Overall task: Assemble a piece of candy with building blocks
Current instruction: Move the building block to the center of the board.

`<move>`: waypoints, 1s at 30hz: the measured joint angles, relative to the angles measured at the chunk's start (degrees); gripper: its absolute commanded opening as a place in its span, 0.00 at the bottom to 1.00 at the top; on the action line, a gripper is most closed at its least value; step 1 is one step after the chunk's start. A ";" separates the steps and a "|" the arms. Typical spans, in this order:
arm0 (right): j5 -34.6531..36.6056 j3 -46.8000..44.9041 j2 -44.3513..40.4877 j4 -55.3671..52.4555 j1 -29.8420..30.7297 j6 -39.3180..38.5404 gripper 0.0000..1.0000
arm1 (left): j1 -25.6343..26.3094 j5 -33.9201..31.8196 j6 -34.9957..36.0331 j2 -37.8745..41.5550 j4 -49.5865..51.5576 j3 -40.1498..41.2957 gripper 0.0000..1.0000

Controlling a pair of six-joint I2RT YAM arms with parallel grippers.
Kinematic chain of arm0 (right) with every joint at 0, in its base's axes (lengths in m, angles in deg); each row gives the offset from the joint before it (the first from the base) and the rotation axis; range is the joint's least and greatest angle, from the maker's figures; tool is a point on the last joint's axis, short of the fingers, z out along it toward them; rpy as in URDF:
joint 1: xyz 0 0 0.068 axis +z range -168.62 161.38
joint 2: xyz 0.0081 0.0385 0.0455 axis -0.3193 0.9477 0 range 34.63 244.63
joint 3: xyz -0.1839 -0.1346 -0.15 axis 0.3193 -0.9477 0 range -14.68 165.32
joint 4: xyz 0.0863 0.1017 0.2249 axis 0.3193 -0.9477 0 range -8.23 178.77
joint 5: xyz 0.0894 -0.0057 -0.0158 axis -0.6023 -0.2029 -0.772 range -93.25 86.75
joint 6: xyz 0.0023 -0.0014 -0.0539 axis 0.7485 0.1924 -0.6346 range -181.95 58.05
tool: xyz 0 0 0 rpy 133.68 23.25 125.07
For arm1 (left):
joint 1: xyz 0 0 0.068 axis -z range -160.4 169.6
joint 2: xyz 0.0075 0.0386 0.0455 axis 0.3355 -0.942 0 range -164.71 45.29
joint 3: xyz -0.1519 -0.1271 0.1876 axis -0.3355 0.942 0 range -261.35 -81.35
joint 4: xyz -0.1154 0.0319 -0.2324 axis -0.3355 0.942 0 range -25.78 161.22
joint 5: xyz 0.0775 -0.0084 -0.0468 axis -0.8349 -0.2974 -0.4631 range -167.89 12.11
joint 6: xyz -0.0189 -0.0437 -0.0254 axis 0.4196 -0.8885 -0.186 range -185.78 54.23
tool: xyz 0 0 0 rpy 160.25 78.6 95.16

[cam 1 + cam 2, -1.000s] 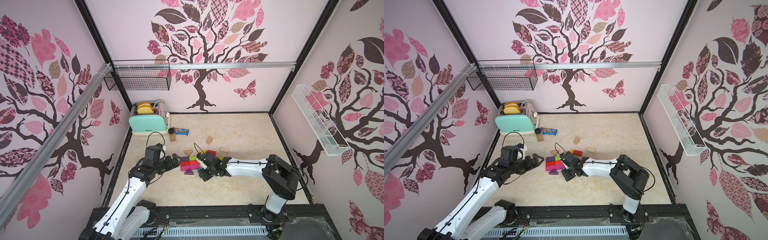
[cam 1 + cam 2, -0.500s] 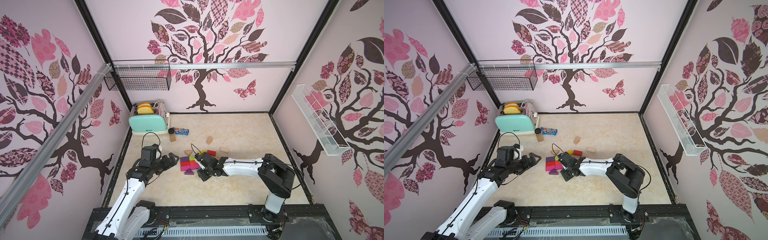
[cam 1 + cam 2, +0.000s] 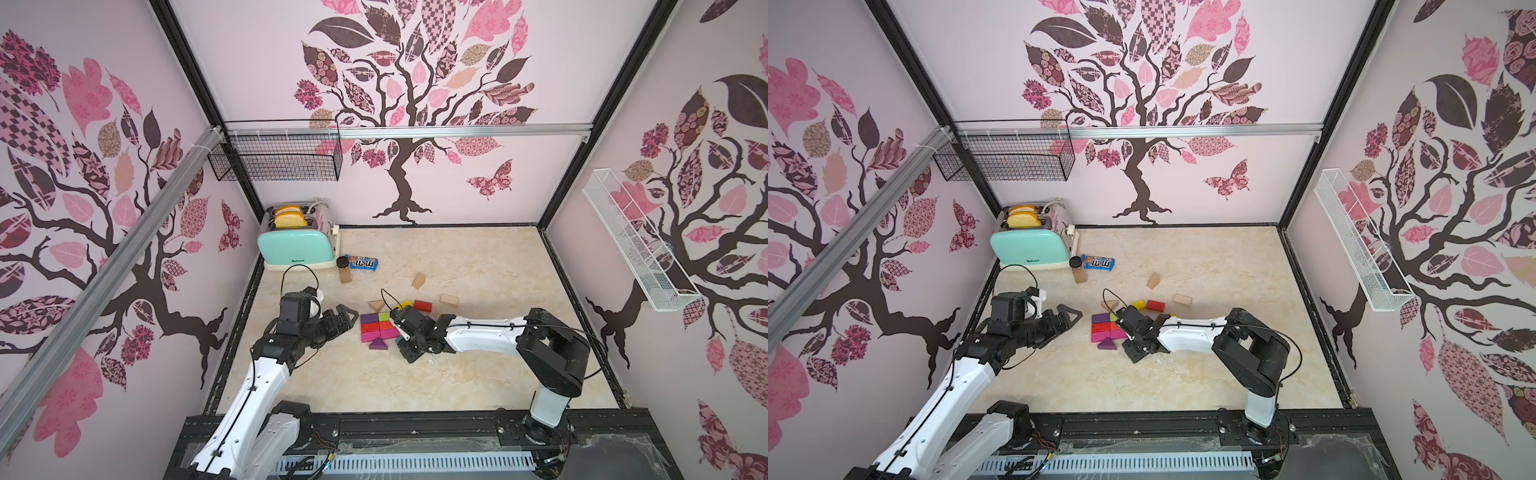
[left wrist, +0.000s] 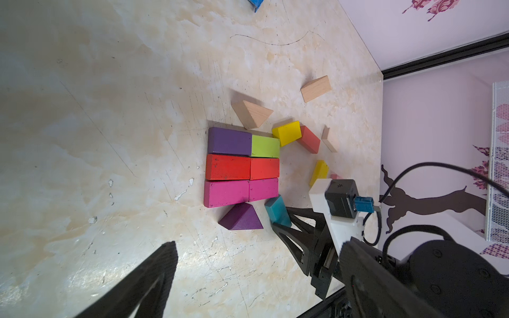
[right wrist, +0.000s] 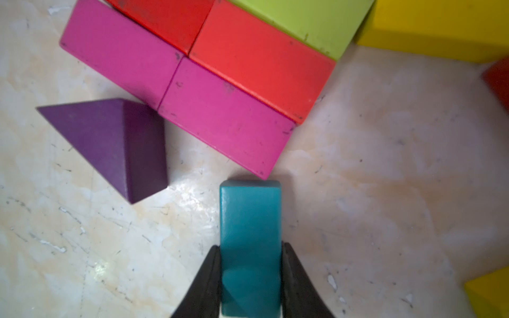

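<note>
Six building blocks lie packed in a grid point(image 3: 376, 326) point(image 4: 242, 166): purple, green, two red, two magenta. A purple triangle point(image 5: 115, 143) point(image 3: 378, 344) rests against its near edge. My right gripper point(image 5: 250, 253) is shut on a teal block point(image 5: 250, 220) point(image 4: 277, 210), whose far end almost touches a magenta corner. My left gripper point(image 3: 347, 318) stands open just left of the grid, holding nothing. Loose pieces lie behind the grid: a tan triangle point(image 4: 252, 114), a yellow block point(image 4: 286, 133), a red block point(image 3: 422, 306) and tan blocks point(image 3: 418, 281) point(image 3: 449, 299).
A mint toaster point(image 3: 296, 245) stands at the back left, with a blue M&M's packet point(image 3: 363, 263) and a small black-capped jar point(image 3: 343, 269) beside it. A black wire basket point(image 3: 276, 156) hangs on the back wall and a white rack point(image 3: 631, 241) on the right wall.
My right gripper has narrowed onto the teal block. The left arm has drawn back slightly, still open.
</note>
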 measured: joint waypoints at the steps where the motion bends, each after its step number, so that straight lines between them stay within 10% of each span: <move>1: 0.09 -0.44 -0.57 -0.52 0.02 -0.15 0.17 | -0.04 0.11 0.00 0.00 0.00 0.00 0.96; 30: -0.79 5.51 0.87 -15.37 -8.35 -25.09 0.32 | -0.66 2.91 0.92 -5.40 -1.92 -0.24 0.96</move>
